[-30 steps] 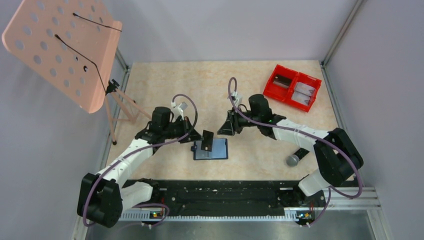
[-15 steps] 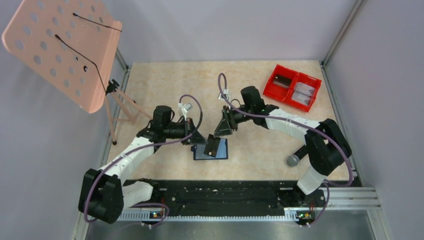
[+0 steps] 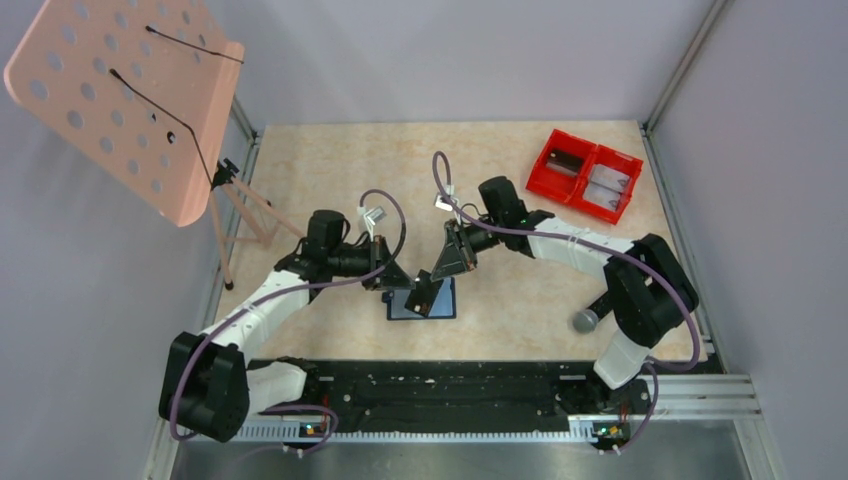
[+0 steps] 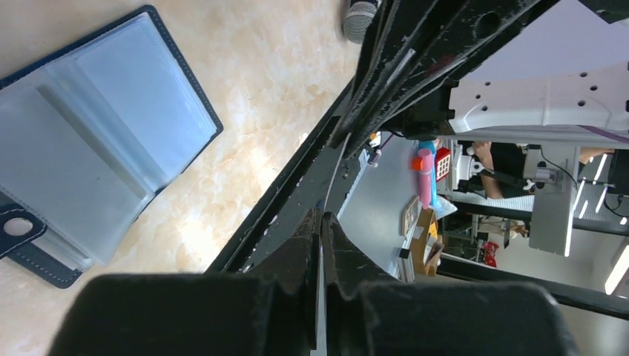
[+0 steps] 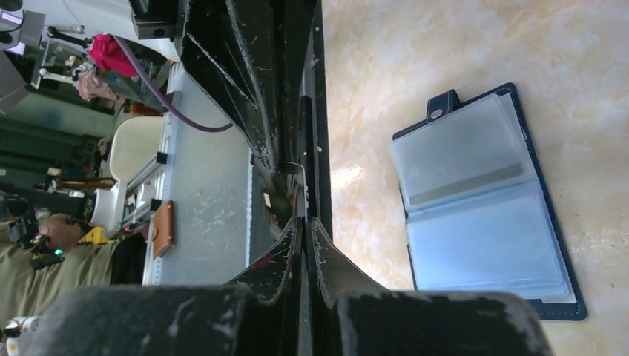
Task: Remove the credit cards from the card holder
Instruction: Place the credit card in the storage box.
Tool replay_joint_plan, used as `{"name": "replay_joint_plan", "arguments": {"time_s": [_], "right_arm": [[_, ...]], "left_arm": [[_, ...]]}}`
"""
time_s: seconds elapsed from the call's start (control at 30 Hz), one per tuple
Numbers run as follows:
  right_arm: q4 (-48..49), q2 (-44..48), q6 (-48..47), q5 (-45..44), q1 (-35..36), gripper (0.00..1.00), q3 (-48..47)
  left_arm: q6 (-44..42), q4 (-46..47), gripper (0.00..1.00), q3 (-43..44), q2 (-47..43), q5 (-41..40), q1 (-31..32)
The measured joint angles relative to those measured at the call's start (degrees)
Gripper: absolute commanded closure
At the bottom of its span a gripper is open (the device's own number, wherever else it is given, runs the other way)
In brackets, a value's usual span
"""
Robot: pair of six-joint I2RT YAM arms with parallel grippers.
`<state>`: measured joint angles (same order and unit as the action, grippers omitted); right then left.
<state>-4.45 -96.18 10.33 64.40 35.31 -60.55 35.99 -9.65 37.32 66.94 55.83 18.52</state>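
Observation:
The card holder (image 3: 421,301) lies open and flat on the table, pale blue pockets facing up; it also shows in the left wrist view (image 4: 81,148) and the right wrist view (image 5: 482,215). A dark credit card (image 3: 422,291) hangs just above it, held from both sides. My left gripper (image 3: 401,283) is shut on the card's left end, whose thin edge (image 4: 335,167) runs out from between the jaws (image 4: 322,216). My right gripper (image 3: 437,275) is shut on the other end, the card (image 5: 305,141) edge-on beyond its fingertips (image 5: 303,222).
A red two-compartment bin (image 3: 585,174) with flat dark and grey pieces sits at the back right. A microphone (image 3: 586,320) rests near the right arm's base. A pink perforated stand (image 3: 125,95) on thin legs rises at the left. The black rail (image 3: 440,385) runs along the near edge.
The right arm was already beside the card held by the left gripper, and its jaws closed on it. The left gripper carried the card slightly right, over the holder.

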Motion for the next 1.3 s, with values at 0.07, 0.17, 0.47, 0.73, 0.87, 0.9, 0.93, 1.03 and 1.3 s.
{"name": "replay_joint_plan", "arguments": {"time_s": [0.07,0.17,0.47,0.73,0.87,0.9,0.93,1.03,1.3], "right_arm": [[0.28,0.00,0.66,0.13,0.00,1.00,0.00],[1.49,0.00,2.40,-0.02,0.04,1.00,0.07],[6.58,2.89,11.30,-6.99,-5.79,1.00,2.03],[7.19,7.76,17.94,-22.25,-22.86,1.00,5.07],[6.58,9.90,19.78,-32.63,-29.97,1.00,5.07],[6.49,10.10,20.09,-34.99,-31.61,1.00,4.98],[6.47,10.10,20.44,-37.18,-33.09,1.00,4.87],[4.24,8.72,21.38,-43.15,-36.65,1.00,2.58],[2.64,-0.26,21.86,-55.67,-38.29,1.00,-10.21]], "left_arm": [[-0.50,-1.11,0.76,0.28,0.15,-0.92,-0.04],[-1.18,-2.40,0.44,1.16,0.15,-3.17,-0.04],[-3.34,-7.04,0.01,6.54,0.07,-10.54,-0.04],[-3.80,-7.65,0.01,5.62,-2.84,-20.48,-0.04],[-4.02,-6.75,0.01,3.15,-5.46,-24.50,-0.04],[-4.15,-6.51,0.01,2.58,-5.88,-25.44,-0.04],[-4.24,-6.36,0.01,2.16,-6.14,-26.08,-0.04],[-4.50,-5.29,0.01,0.90,-6.69,-28.09,-0.04],[-4.42,-2.38,0.02,-2.86,-8.28,-29.75,-0.04]]}}
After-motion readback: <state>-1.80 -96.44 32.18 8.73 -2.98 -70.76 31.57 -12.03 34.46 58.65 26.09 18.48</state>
